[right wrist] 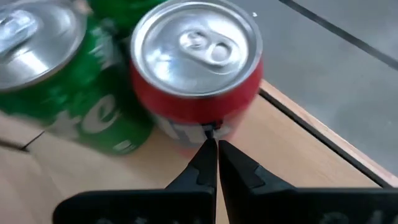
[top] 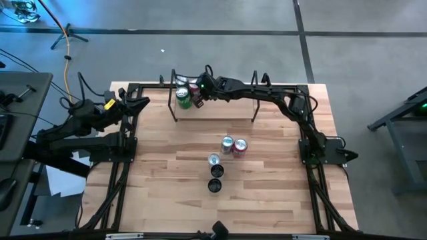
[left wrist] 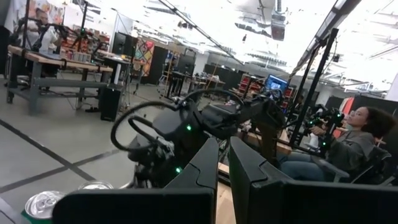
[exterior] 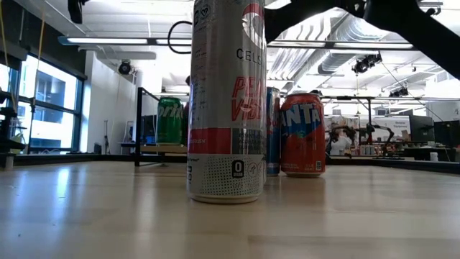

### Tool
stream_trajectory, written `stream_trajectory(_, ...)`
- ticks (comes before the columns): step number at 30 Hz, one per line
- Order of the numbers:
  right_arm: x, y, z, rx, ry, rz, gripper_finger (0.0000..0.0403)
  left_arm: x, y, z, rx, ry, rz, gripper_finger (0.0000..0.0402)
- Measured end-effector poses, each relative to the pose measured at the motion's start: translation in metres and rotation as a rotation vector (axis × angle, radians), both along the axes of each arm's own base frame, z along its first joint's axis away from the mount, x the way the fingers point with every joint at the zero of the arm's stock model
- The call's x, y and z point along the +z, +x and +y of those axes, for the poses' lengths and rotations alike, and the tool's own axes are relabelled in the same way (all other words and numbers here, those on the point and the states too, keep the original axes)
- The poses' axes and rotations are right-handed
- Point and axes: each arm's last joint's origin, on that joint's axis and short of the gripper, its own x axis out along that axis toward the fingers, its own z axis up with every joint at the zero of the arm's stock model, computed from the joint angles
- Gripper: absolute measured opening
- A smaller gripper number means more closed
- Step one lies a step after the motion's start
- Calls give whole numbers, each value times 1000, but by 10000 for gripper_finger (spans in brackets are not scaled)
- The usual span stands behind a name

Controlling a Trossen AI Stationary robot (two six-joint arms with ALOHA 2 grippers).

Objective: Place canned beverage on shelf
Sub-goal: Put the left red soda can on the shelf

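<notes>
Your right gripper (right wrist: 216,144) hovers over the shelf (top: 220,113) at upper centre of the high view, fingers pressed together, holding nothing, tips just beside a red can (right wrist: 196,68). That can stands on the shelf next to a green can (right wrist: 56,81). Your left gripper (top: 137,105) waits at the table's (top: 267,200) upper left edge, fingers closed, empty. Five more cans (top: 227,145) stand mid-table.

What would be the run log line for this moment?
right tool: shut, beside red can on shelf | left tool: shut, waiting at table's left | five cans remain mid-table
</notes>
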Motion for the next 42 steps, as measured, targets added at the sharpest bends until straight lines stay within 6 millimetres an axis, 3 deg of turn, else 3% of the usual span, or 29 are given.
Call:
stream_trajectory(8, 0, -4, -10, -31, 12, -7, 0, 0, 0, 0, 0, 0, 0, 0)
stream_trajectory(19, -7, -6, 3, 105, 91, 85, 0, 0, 0, 0, -1, 1, 0, 0)
stream_trajectory(24, -1, 3, 9, 162, 70, 1, 0, 0, -1, 1, 45, -7, -1, 0)
stream_trajectory(42, 11, 11, -1, 135, -3, -152, 0, 0, -1, 1, 54, -9, -1, 0)
